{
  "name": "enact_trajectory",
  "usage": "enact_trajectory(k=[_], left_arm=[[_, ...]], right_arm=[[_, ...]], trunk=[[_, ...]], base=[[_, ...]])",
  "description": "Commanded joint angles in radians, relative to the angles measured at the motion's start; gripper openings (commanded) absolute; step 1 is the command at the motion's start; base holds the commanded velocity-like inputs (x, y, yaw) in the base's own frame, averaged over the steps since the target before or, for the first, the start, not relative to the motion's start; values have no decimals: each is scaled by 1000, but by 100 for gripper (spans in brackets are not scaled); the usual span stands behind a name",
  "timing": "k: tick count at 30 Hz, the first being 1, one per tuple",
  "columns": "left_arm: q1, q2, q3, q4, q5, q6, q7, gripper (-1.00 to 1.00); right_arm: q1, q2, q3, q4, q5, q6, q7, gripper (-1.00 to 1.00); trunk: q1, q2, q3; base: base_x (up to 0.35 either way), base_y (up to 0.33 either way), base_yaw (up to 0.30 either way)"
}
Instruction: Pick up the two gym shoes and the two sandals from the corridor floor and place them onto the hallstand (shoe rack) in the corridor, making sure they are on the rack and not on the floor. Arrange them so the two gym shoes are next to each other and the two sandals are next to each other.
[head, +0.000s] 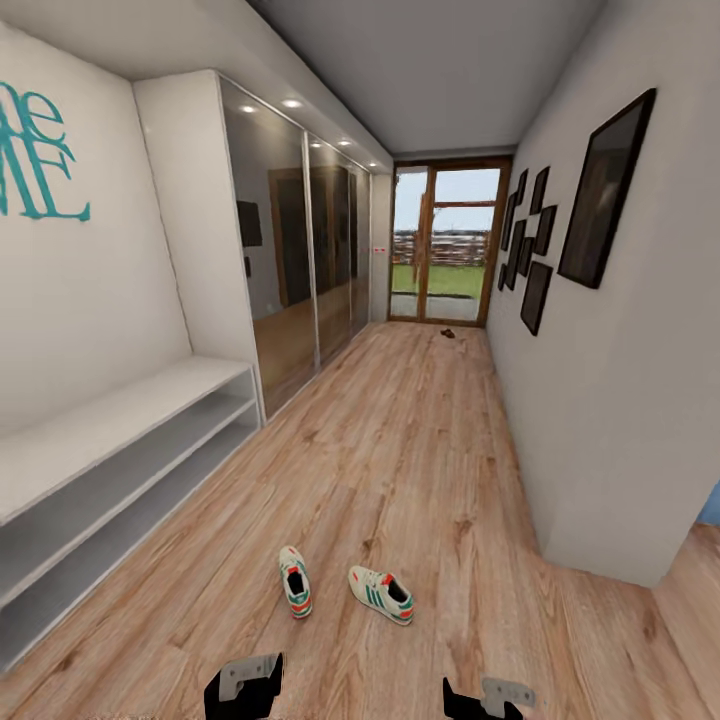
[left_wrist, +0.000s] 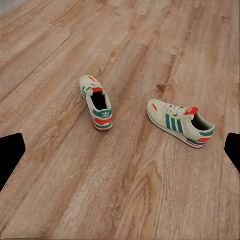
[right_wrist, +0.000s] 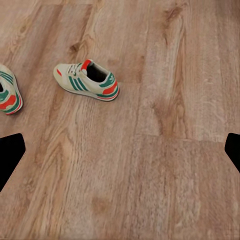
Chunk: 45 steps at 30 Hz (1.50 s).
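Two gym shoes stand upright on the corridor floor (head: 420, 440), just ahead of the robot and apart from each other. The left gym shoe (head: 295, 581) points its toe down the corridor, heel toward the robot. The right gym shoe (head: 381, 594) lies turned, toe toward the left shoe, three green stripes facing the camera.

In the left wrist view, the heel of the left shoe (left_wrist: 96, 102) carries a small white trefoil mark on a green tab; any lettering there is too small to read. The right shoe (left_wrist: 180, 123) shows a red-orange tongue label, not legible.

The hallstand (head: 110, 445) runs along the left wall, with a flat top and two open shelf levels. Above it, teal wall lettering (head: 38, 150) is cut off by the frame edge; "ME" is readable.

Two dark small objects (head: 448, 334), probably the sandals, lie on the floor far down the corridor near the glass door (head: 445, 243).

The left gripper (head: 245, 687) and the right gripper (head: 485, 698) hang low at the near edge of the head view. Both wrist views show the fingertips spread wide, holding nothing.

Dark picture frames (head: 605, 190) hang on the right wall.
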Motion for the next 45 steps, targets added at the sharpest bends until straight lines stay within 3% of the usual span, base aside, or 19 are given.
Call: enact_trajectory(k=[1, 29, 45], left_arm=[[0, 0, 0, 0, 0, 0, 0, 100], [0, 0, 1, 0, 0, 0, 0, 100], [0, 0, 1, 0, 0, 0, 0, 100]], right_arm=[[0, 0, 0, 0, 0, 0, 0, 100], [0, 0, 0, 1, 1, 0, 0, 100], [0, 0, 0, 0, 0, 0, 0, 100]], trunk=[[0, 0, 0], [0, 0, 0], [0, 0, 0]], base=[[1, -6, 285], [0, -2, 283], [0, 0, 90]])
